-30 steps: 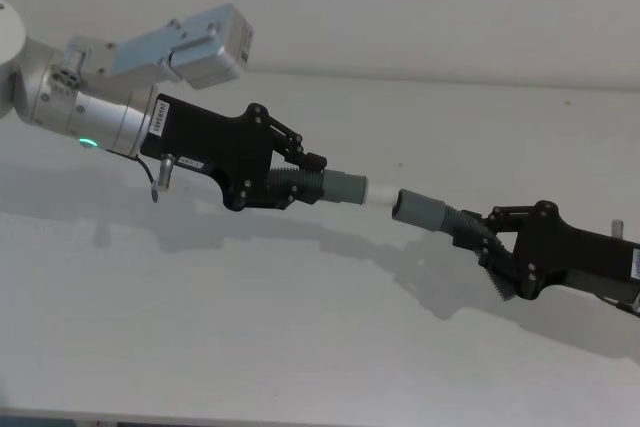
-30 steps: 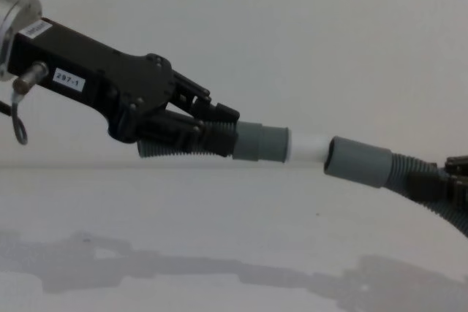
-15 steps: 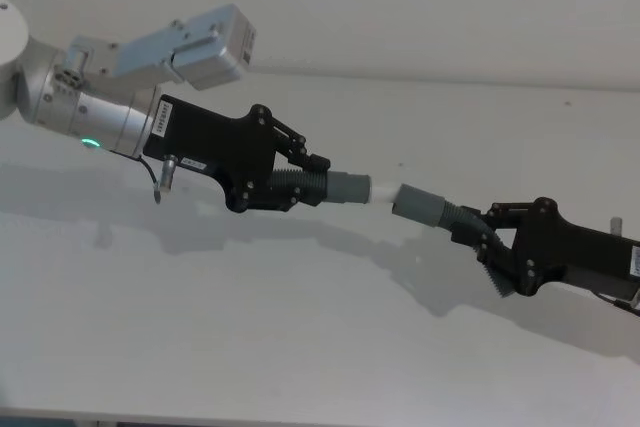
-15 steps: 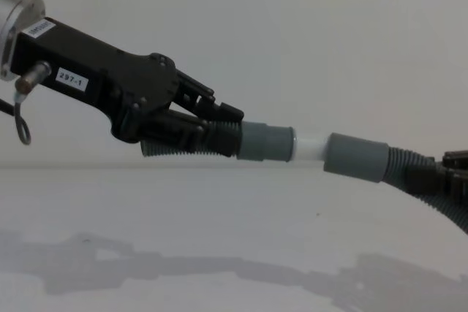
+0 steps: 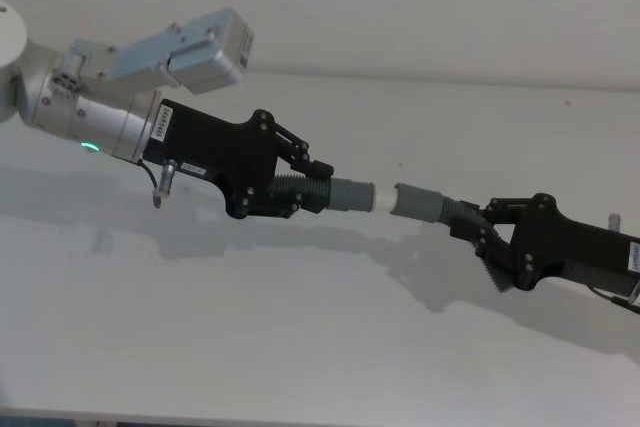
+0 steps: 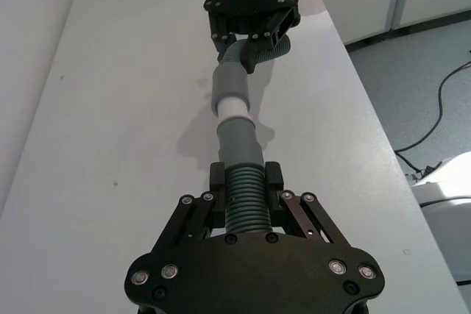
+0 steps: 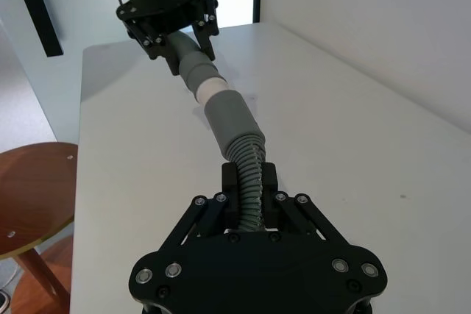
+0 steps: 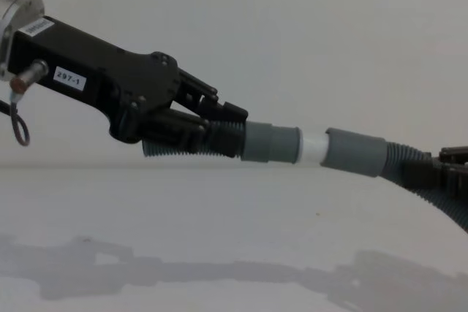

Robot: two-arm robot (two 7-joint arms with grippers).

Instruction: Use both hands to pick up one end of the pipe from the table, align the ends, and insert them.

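Both pipe pieces are held in the air above the white table (image 5: 300, 347). My left gripper (image 5: 300, 187) (image 8: 216, 131) is shut on the ribbed hose (image 6: 246, 200) of one piece, just behind its grey cuff (image 5: 348, 194). That cuff's white tip (image 5: 383, 197) (image 8: 312, 148) sits partly inside the open socket cuff (image 5: 418, 201) (image 8: 356, 153) of the other piece. My right gripper (image 5: 484, 235) (image 7: 249, 178) is shut on that piece's ribbed hose (image 7: 250, 182). The two ends stand nearly in one line, with a short band of white tip (image 6: 234, 108) showing between them.
The table's front edge (image 6: 368, 108) drops to a floor with a black cable (image 6: 441, 108). A brown wooden stool (image 7: 29, 204) stands beside the same edge. A white wall rises behind the table.
The two ends have come together. The white tip has slid further into the socket cuff, so less white shows. Both grippers keep their hold.
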